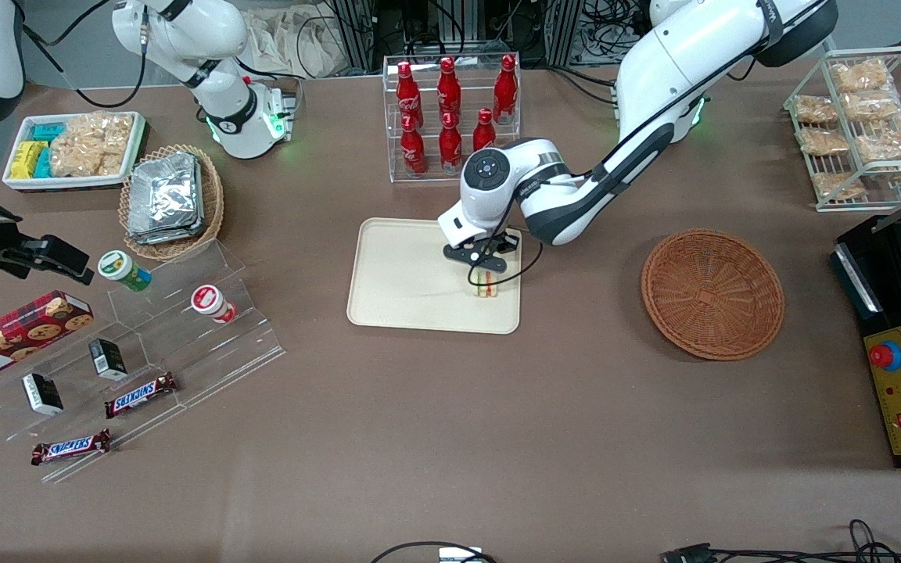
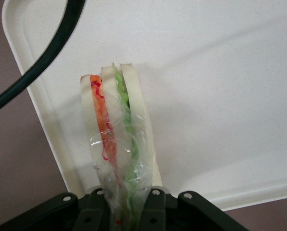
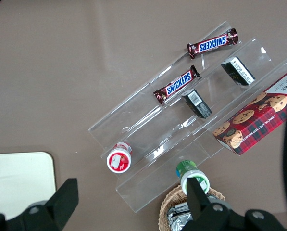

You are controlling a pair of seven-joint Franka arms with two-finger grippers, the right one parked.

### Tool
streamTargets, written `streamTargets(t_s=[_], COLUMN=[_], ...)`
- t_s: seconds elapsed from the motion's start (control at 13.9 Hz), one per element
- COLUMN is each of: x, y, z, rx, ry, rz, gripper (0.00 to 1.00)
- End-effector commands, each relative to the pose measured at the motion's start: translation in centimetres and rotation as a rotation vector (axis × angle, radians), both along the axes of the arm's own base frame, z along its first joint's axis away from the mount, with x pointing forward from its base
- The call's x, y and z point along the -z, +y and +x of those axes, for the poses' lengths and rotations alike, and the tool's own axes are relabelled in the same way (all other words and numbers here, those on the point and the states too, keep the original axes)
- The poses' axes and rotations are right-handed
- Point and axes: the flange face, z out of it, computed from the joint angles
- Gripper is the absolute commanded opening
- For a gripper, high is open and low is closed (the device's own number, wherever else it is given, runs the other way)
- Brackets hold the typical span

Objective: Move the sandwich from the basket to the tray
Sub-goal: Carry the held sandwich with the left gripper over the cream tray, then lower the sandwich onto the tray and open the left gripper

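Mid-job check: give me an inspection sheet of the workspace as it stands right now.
Surface: brown cloth-covered table.
Job's things: wrapped triangular white-bread sandwich is held on edge above the cream rectangular tray; round reddish-brown wicker basket holds nothing.
Clutter: red cola bottles in a clear rack, tan wicker basket of foil packs, Snickers bars, cookie box, white bin of snacks.
Grippers: left arm's claw over the tray, shut on the sandwich.
Cables: black cable loops beside the claw.
Surroundings: wire rack of snack bags, black control box with red button.
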Motion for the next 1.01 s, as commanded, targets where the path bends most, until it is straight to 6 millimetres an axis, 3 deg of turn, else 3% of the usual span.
streamTargets(t_s=[0.0,0.29,0.36,0.65,0.72,0.86,0.93], x=[0.1,1.4,1.6,1.7,1.7,1.5,1.4], y=[-0.6,-0.4,-0.4,-0.4,-0.3,-0.3,-0.3], z=[-0.7,-0.8,-0.9,-0.8,-0.7,-0.5,-0.4], rx=[0.011,0.036,0.037,0.035,0.033,-0.01,-0.027], ry=[-0.012,-0.02,-0.017,-0.016,-0.016,-0.021,-0.025], rz=[0.016,0.033,0.032,0.033,0.034,0.034,0.034], gripper=[0.0,0.0,0.05,0.5,0.71,0.99,1.0])
